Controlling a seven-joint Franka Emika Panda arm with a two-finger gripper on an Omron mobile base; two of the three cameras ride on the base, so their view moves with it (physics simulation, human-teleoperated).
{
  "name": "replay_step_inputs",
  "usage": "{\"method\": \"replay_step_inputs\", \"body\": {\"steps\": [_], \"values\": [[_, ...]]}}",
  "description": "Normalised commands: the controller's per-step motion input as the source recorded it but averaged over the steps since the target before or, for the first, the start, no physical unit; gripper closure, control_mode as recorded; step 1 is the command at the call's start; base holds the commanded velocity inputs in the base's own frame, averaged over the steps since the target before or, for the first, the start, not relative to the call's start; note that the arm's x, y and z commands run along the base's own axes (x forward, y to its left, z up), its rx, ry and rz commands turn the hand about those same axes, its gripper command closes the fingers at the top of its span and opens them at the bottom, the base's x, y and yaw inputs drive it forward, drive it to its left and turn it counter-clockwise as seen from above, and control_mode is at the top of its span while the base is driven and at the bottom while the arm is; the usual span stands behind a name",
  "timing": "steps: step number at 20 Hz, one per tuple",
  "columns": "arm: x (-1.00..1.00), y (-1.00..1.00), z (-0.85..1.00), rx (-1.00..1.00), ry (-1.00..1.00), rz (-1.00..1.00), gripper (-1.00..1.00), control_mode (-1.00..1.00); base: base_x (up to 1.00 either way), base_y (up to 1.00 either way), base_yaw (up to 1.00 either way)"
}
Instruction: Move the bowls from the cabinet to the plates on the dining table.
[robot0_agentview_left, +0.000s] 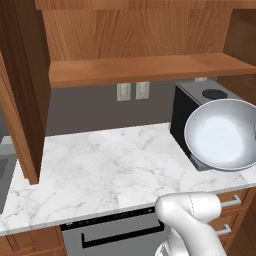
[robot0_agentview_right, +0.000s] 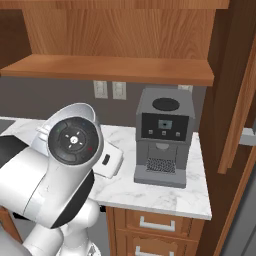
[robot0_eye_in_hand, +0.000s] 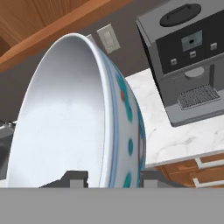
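A white bowl with blue patterning (robot0_eye_in_hand: 87, 118) stands on edge in the hand view, its rim caught between the two fingertips of my gripper (robot0_eye_in_hand: 114, 179), which is shut on it. From the left base view the same bowl (robot0_agentview_left: 220, 134) hangs tilted in the air at the right, in front of the coffee machine, its pale inside facing the camera. Above the counter the cabinet is open, showing its wooden shelf (robot0_agentview_left: 140, 67) and a door (robot0_agentview_left: 22, 90) swung out at the left. The plates and the dining table are out of view.
A black coffee machine (robot0_agentview_right: 164, 135) stands on the marble counter (robot0_agentview_left: 100, 165) under the shelf. Wall outlets (robot0_agentview_left: 132, 91) sit behind it. Drawers with silver handles (robot0_agentview_right: 155, 225) lie below the counter. Another cabinet door (robot0_agentview_right: 240, 100) hangs open at the right.
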Motion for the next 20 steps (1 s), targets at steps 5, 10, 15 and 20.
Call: {"method": "replay_step_inputs", "body": {"steps": [5, 10, 15, 20], "values": [[0.0, 0.0, 0.0, 0.0, 0.0, 0.0, 1.0, 1.0, -0.39, -0.02, 0.0], [0.0, 0.0, 0.0, 0.0, 0.0, 0.0, 1.0, 1.0, -0.94, -0.11, 0.01], [0.0, 0.0, 0.0, 0.0, 0.0, 0.0, 1.0, 1.0, -0.9, -0.02, 0.03], [0.0, 0.0, 0.0, 0.0, 0.0, 0.0, 1.0, 1.0, -0.15, 0.01, 0.02]]}}
